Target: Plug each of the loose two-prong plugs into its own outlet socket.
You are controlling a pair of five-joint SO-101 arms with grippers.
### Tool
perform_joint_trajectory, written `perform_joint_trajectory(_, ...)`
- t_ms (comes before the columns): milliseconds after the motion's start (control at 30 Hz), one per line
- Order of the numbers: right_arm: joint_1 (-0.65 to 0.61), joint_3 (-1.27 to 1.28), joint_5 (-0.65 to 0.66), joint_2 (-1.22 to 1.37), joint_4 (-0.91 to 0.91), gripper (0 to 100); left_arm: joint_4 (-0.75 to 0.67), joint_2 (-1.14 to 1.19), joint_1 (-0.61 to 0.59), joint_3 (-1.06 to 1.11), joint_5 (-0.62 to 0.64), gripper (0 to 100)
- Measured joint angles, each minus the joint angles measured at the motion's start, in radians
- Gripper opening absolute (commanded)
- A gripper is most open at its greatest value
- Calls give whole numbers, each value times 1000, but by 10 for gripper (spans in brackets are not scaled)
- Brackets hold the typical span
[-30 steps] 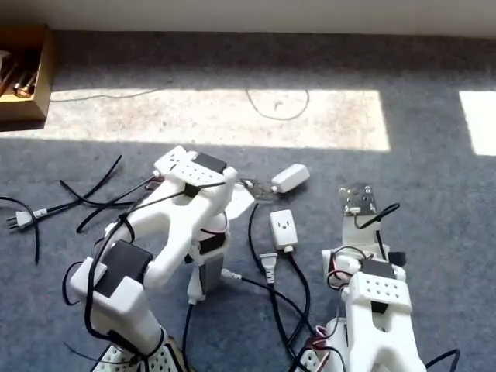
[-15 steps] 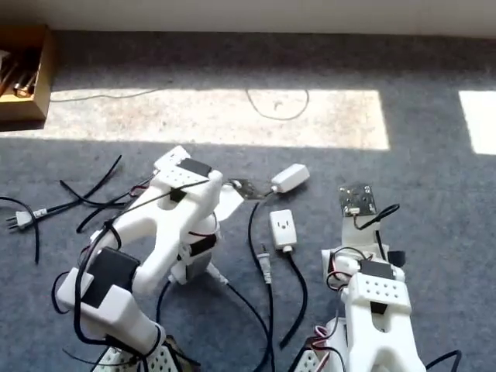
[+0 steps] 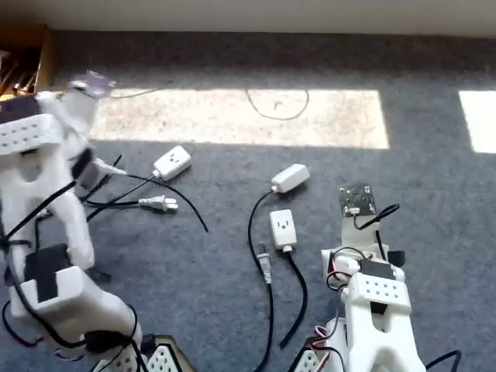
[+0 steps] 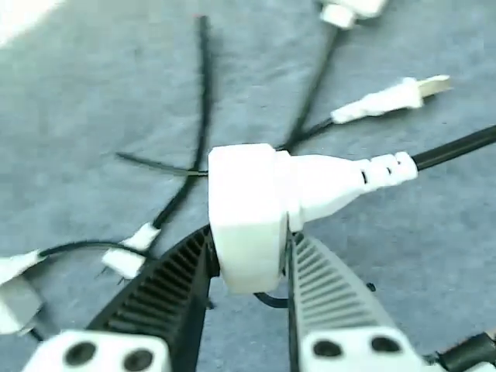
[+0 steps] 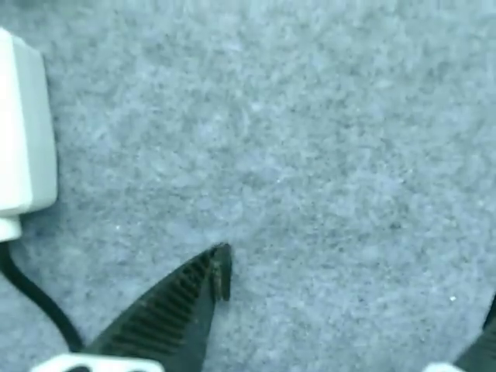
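Centrally in frame, left gripper [image 4: 252, 246] clamps white outlet socket [image 4: 244, 209] — right gripper [image 5: 356, 294] spread wide above grey carpet [image 5: 310, 116].

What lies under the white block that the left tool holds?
Grey carpet and a black cable that runs in behind the block. The stretch of the cable beneath the block is covered.

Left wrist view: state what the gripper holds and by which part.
The left gripper clamps a white socket head by its wide body's two sides.
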Motion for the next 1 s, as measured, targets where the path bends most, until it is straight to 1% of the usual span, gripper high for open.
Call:
perform_joint_trajectory(100, 0, 0, 0, 0, 0, 474, 5, 26, -190, -169, -43, 4)
perform_joint_trajectory(200, 0, 0, 0, 0, 0, 474, 9, 117, -354, -295, -87, 4)
perform_joint_trajectory(300, 0, 0, 0, 0, 0, 474, 3, 255, -482, -416, -101, 4)
perform_joint_trajectory(400, 0, 0, 0, 0, 0, 474, 0, 414, -575, -539, -109, 4)
perform_joint_trajectory(567, 0, 0, 0, 0, 0, 474, 0, 647, -660, -706, -153, 5)
perform_joint_trajectory(700, 0, 0, 0, 0, 0, 474, 0, 743, -706, -779, -160, 15)
perform_joint_trajectory(767, 0, 0, 0, 0, 0, 474, 6, 755, -715, -793, -160, 66)
perform_joint_trajectory(933, 0, 0, 0, 0, 0, 474, 80, 755, -715, -804, -207, 270)
perform_joint_trajectory(1000, 0, 0, 0, 0, 0, 474, 83, 755, -715, -804, -212, 304)
